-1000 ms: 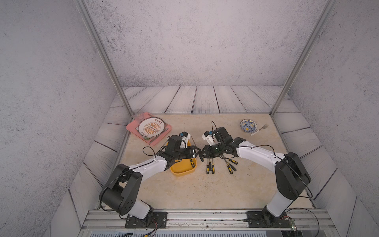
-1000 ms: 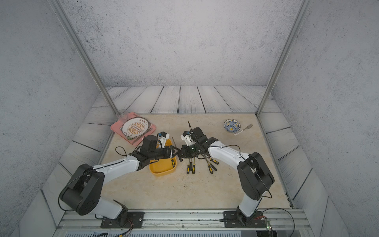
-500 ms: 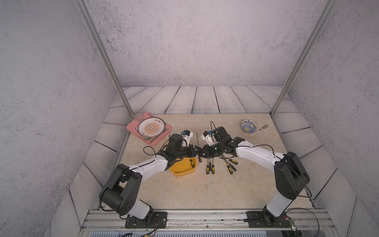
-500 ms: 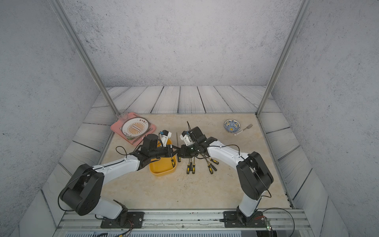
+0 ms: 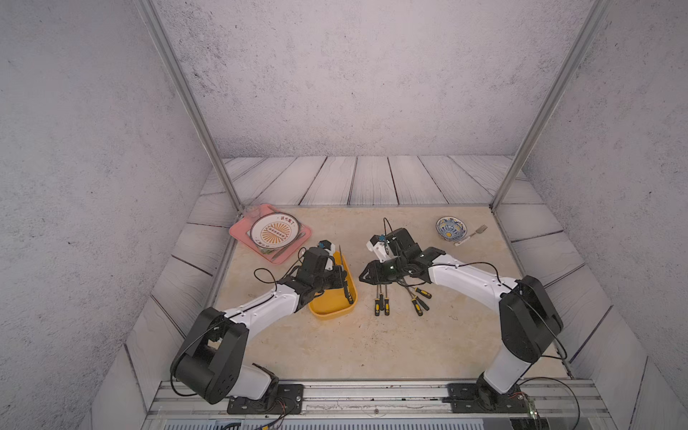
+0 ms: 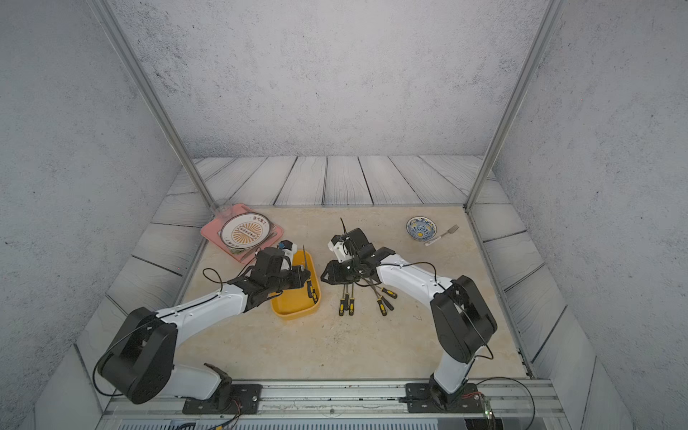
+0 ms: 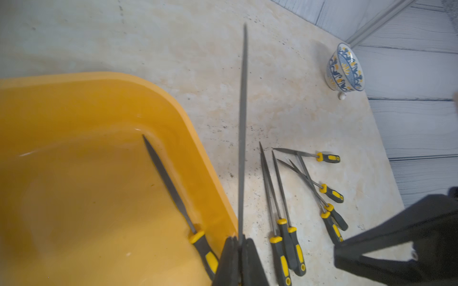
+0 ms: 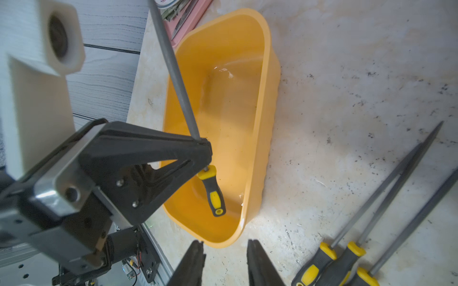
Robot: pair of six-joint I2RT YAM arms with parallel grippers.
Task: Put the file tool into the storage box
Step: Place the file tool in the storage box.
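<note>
The file tool (image 7: 242, 128) stood steeply tilted, tip up, over the storage box (image 7: 104, 80) toward the bench's (image 5: 372, 346) left edge — blade pinched in the closed left gripper (image 7: 240, 244). A second file (image 7: 171, 183) lay inside the box. The right gripper (image 8: 224, 260) hung near the box, jaws narrowly parted, empty — loose files (image 5: 378, 306) below it.

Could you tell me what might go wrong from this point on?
1. The left pincer pinches the file only by its thin blade just above the handle; it could swivel or slip.
2. The tip rises above the storage box rim, so on release it may rest on the rim rather than inside.
3. The open right pincer hangs close beside the box; a careless move could scatter the loose files.
</note>
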